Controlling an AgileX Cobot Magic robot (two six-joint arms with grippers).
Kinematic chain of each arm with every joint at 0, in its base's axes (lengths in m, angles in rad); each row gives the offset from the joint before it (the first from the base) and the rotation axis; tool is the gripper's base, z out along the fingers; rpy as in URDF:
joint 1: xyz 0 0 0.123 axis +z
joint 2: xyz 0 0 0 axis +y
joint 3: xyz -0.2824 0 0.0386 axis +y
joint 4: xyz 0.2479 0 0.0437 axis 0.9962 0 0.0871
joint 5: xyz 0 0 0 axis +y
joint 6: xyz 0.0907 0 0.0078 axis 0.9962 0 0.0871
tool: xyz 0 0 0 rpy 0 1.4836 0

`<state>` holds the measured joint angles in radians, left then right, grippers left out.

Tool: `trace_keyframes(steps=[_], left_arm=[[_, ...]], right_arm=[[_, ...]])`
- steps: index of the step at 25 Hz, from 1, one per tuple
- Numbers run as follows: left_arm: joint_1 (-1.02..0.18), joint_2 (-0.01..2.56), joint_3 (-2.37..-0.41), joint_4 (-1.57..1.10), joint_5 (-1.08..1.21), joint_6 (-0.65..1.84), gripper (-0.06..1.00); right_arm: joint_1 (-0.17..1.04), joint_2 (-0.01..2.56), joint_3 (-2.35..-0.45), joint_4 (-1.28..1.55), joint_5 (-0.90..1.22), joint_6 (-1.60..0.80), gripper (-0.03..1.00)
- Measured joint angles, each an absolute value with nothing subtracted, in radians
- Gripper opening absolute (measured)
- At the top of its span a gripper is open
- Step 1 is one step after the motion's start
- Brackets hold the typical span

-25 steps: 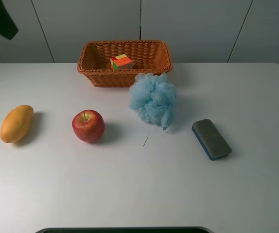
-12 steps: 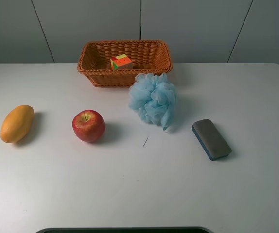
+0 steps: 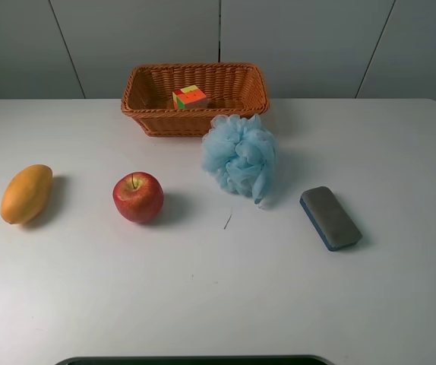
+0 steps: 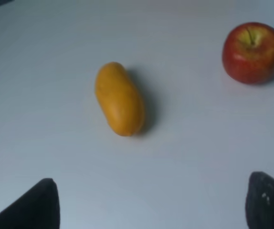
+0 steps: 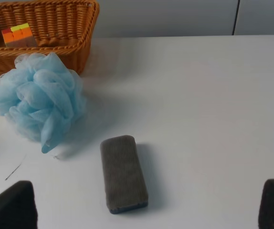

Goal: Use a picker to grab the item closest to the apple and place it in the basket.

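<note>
Red apple (image 3: 137,197) left of desk centre, upright, stem up. Blue bath pouf (image 3: 239,155) nearest to it, toward the far edge and right of the apple, just in front of the wicker basket (image 3: 241,111), close to its front wall; contact not clear. Colour cube (image 3: 189,96) inside the basket, near the middle of the front side. Mango (image 3: 26,193) near the left edge, well apart from the apple, lying lengthwise toward the far edge. Grey eraser block with blue base (image 3: 330,217) right of centre, flat, angled, apart from the pouf. Thin dark mark (image 3: 227,221) on the white desk (image 3: 218,296) between apple and eraser.

No arms in the high view. Left gripper (image 4: 151,202) spread wide, only dark fingertips (image 4: 32,205) at the frame corners, nothing between, above bare desk short of the mango. Right gripper (image 5: 146,207) also spread wide, fingertips (image 5: 10,205) at the corners, empty, eraser between and beyond them, not touched.
</note>
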<state>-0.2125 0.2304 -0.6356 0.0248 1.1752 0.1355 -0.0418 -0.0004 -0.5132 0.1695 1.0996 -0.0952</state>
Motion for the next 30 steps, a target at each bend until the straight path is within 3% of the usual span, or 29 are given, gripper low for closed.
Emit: trace_keyframes(steps=[11, 30], left_arm=[[0.022, 0.007, -0.528, -0.027, 1.108, 0.127, 0.75], [0.038, 0.0, -0.517, -0.077, 1.092, 0.134, 0.75]], right_arm=[[-0.042, 0.0, -0.513, 0.17, 1.1, -0.095, 0.7], [-0.042, 0.0, -0.513, 0.17, 1.1, -0.095, 0.7]])
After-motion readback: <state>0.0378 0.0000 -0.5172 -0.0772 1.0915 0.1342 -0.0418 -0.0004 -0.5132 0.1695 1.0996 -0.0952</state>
